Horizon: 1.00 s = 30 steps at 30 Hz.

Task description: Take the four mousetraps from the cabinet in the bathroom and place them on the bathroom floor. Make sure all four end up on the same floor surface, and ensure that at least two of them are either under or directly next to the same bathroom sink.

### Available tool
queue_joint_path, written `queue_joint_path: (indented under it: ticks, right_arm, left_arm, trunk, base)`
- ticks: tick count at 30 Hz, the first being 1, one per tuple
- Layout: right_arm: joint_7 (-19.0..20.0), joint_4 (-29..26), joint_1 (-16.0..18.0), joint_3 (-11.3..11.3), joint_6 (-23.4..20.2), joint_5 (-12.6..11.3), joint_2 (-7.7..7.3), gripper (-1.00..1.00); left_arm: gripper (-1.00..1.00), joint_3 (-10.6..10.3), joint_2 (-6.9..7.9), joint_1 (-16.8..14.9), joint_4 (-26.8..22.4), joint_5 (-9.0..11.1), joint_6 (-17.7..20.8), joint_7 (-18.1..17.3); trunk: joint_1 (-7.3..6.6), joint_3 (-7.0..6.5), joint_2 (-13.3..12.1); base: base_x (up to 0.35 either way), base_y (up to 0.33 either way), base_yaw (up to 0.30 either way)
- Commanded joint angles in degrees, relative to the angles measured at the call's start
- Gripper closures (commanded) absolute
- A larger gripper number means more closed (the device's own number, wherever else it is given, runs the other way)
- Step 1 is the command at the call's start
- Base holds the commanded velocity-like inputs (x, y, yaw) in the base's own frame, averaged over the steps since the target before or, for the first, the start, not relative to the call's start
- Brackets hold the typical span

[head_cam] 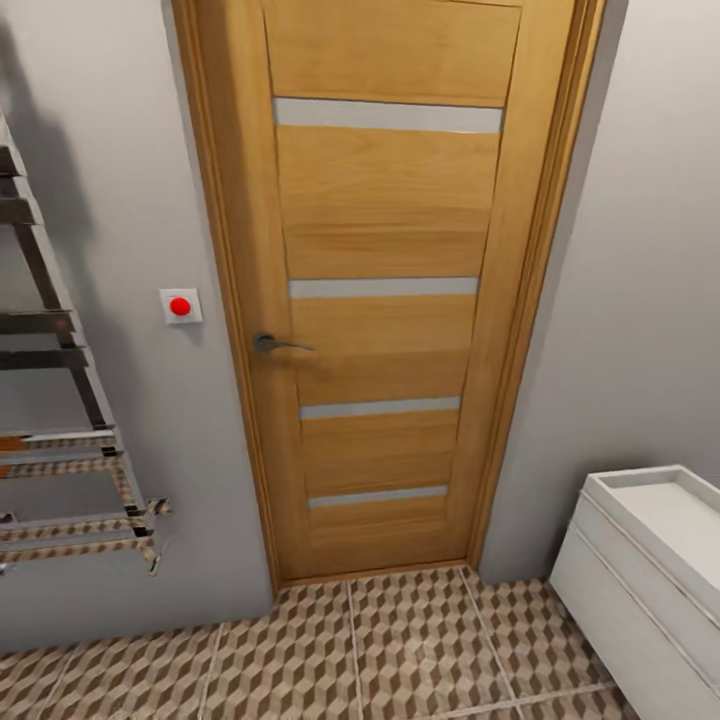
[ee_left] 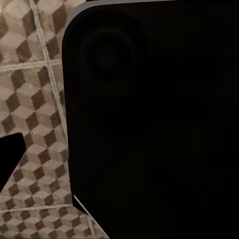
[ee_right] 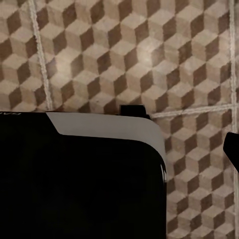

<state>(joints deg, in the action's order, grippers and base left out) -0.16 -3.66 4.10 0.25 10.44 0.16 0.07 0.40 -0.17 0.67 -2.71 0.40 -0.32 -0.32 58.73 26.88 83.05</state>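
Home bathroom: cube-patterned floor tiles [head_cam: 400, 650], white vanity [head_cam: 640, 590] right of wooden door [head_cam: 385, 290], towel rail [head_cam: 60, 400] left.

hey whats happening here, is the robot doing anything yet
Nothing is being handled right now. The head view faces a closed wooden door with a lever handle, a red button on the grey wall beside it and a towel rail at the left. The corner of a white vanity sits at the lower right. Both wrist views look down at the cube-patterned bathroom floor past dark robot bodywork. No mousetraps can be seen, so the robot looks to be in transit.
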Motion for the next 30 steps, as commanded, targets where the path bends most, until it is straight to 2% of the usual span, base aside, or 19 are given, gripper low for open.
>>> queue_joint_path:
  ticks: [1,30]
  right_arm:
    - [-0.02,0.05,0.03,0.02,0.19,0.01,0.01,-1.00]
    - [-0.02,0.06,0.04,0.02,0.19,0.01,-0.07,-1.00]
  left_arm:
    - [-1.00,0.04,-0.01,0.03,-0.10,0.04,-0.03,-0.03]
    - [-1.00,0.04,-0.01,0.03,-0.10,0.04,-0.03,-0.03]
  trunk:
    - [0.00,0.05,0.03]
    - [0.00,0.05,0.03]
  base:
    - [0.000,0.000,0.293]
    - [0.000,0.000,0.293]
